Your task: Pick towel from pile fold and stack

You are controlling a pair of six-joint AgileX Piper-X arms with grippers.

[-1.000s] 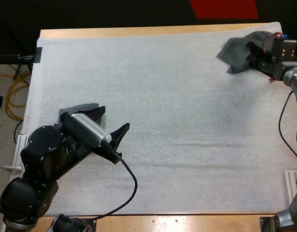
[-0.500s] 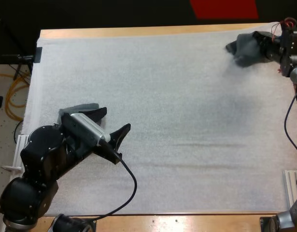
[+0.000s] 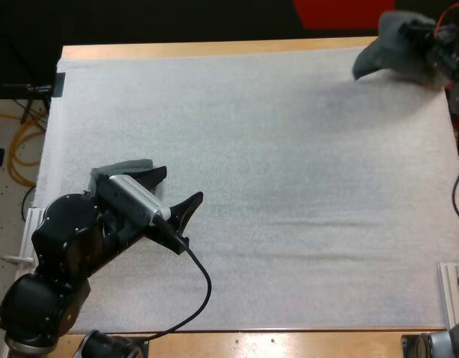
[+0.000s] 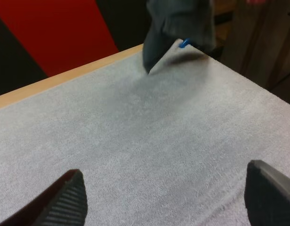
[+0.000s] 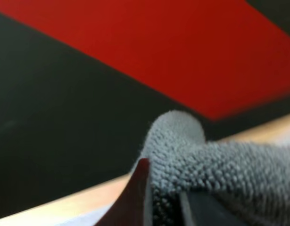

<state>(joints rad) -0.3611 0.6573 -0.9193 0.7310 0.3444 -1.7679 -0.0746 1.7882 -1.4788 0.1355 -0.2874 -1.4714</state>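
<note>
Mat point(image 3: 289, 186), far right corner: towel point(image 3: 389, 56) higher, in right fingers point(image 5: 137, 197); left fingers point(image 4: 69, 197) wide.

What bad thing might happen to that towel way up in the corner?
The right tool pinches the towel by one bunched part, so it might slip. It hangs near the table's far edge, so a dropped towel could fall off. The left tool is open and far away.
</note>
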